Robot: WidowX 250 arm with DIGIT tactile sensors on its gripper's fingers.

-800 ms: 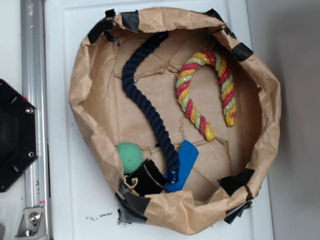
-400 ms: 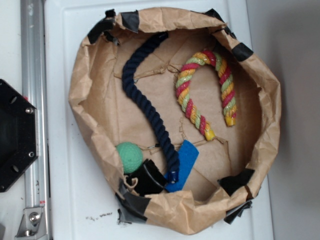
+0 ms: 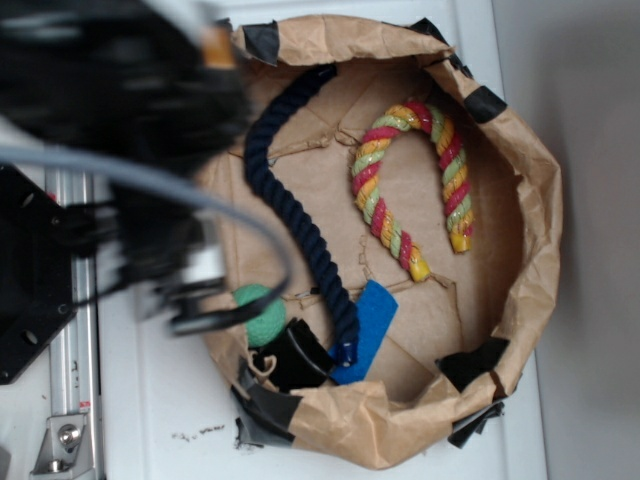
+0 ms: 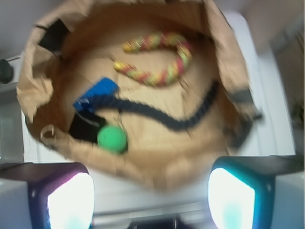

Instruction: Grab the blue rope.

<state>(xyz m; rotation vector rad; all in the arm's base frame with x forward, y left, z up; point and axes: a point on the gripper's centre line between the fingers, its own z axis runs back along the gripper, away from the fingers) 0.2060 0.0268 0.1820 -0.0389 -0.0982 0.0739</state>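
**Open gripper outside the paper bowl, navy rope lying ahead across its line of reach**

The gripper [image 4: 151, 191] is seen from the wrist camera with its two fingertips [image 4: 71, 196] at the bottom corners of the view, spread wide apart with nothing between them. It is open and empty. In the exterior view the arm [image 3: 120, 120] is a large dark blur over the upper left, so the jaws cannot be made out there.

Directly ahead of the fingertips is the crumpled near wall of a brown paper bowl [image 4: 143, 167]. Just inside that wall sits a green ball [image 4: 112, 138], beside a black block [image 4: 86, 128].

Beyond the ball lies the blue rope [image 4: 162, 117], a thick dark navy twisted cord. In the wrist view its long axis runs roughly left to right, crosswise to the reach. One end rests on a flat blue strip [image 4: 95, 93] at the left; the other climbs toward the bowl's right wall.

Farther back curls a red, yellow and green striped rope [image 4: 157, 59], well apart from the navy one.

The rope's middle looks like the clearest place to grasp, away from the ball and strip; the gripper would need to advance over the near wall and descend.
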